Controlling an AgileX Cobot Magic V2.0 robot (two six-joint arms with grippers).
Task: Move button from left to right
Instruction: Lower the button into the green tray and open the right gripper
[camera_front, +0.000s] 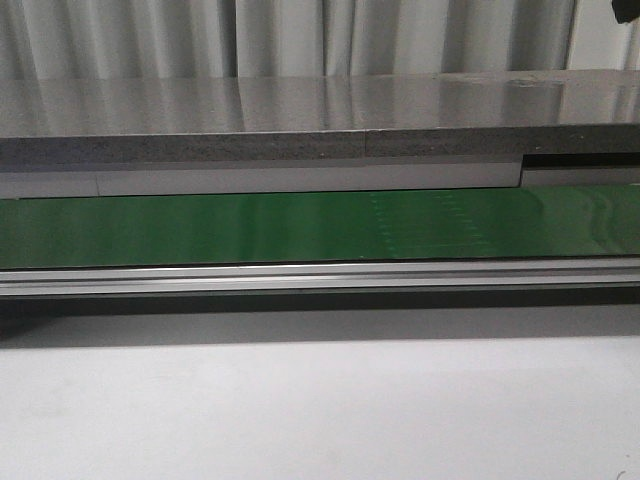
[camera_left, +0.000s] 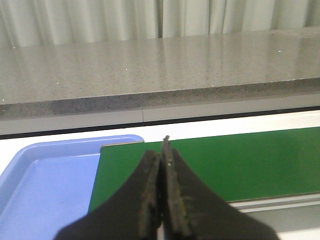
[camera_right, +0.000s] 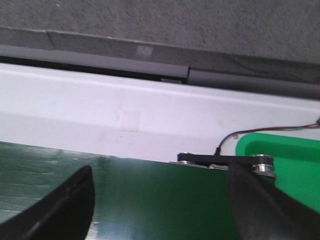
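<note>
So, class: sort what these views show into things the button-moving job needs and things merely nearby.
Job:
left gripper, fingers shut
right gripper, fingers open
green belt
The button is not in view.

Nearby:
blue tray
green tray
grey counter
curtain

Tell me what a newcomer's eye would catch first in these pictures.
The long green belt runs across the front view, below a grey stone-like ledge. A blue tray lies at the belt's end by the shut left gripper. A bright green tray sits beyond the open right gripper. No button shows.
</note>
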